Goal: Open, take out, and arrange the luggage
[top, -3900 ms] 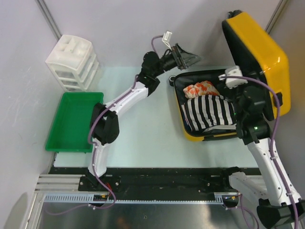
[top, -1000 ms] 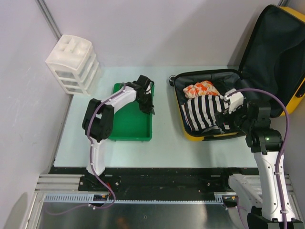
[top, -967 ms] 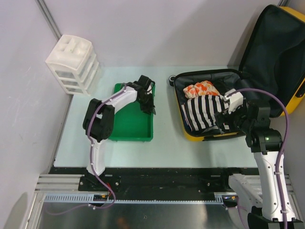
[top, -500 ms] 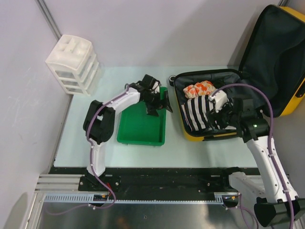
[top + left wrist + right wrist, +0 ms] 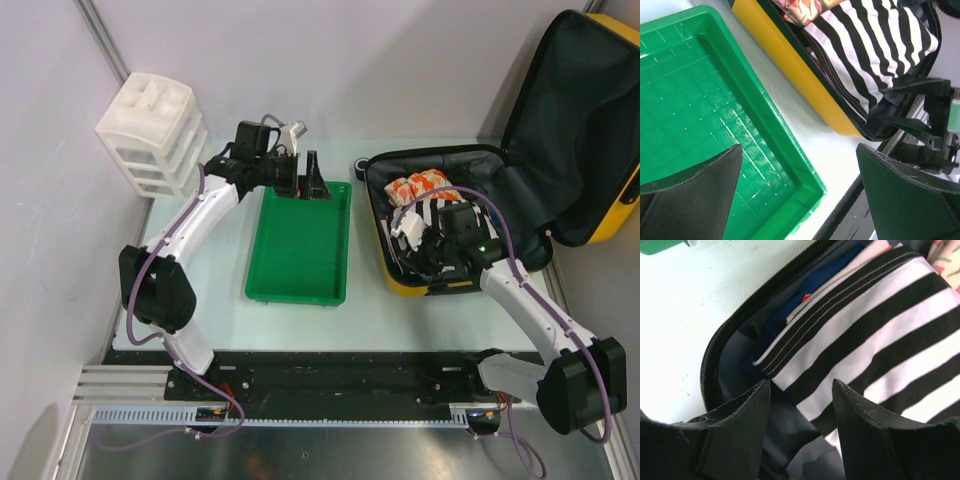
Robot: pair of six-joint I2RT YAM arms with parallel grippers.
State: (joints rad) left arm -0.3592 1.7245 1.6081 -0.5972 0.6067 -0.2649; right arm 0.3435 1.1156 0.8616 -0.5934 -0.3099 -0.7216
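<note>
The yellow luggage lies open at the right, its lid [image 5: 575, 120] standing up with black lining and its yellow wall [image 5: 420, 287] facing me. Inside lie a black-and-white striped garment [image 5: 432, 208] and an orange patterned cloth [image 5: 418, 185]. My right gripper [image 5: 418, 245] is open and empty, low inside the case over the striped garment's [image 5: 865, 330] near-left edge; a blue garment [image 5: 810, 285] lies under it. My right gripper [image 5: 802, 390] touches nothing. My left gripper [image 5: 312, 182] is open and empty above the green tray's far end. My left gripper [image 5: 800, 165] looks at the yellow wall [image 5: 800, 85] and the stripes [image 5: 875, 45].
The green tray [image 5: 300, 250] lies empty just left of the luggage, with a narrow strip of table between them; it also shows in the left wrist view [image 5: 700, 100]. A white drawer unit [image 5: 155, 135] stands at the back left. A black wheel [image 5: 362, 165] sits at the case's far-left corner.
The green tray has slid right to beside the luggage. My left gripper has let go of its rim and lifted to its far end. My right gripper has moved left and down into the case.
</note>
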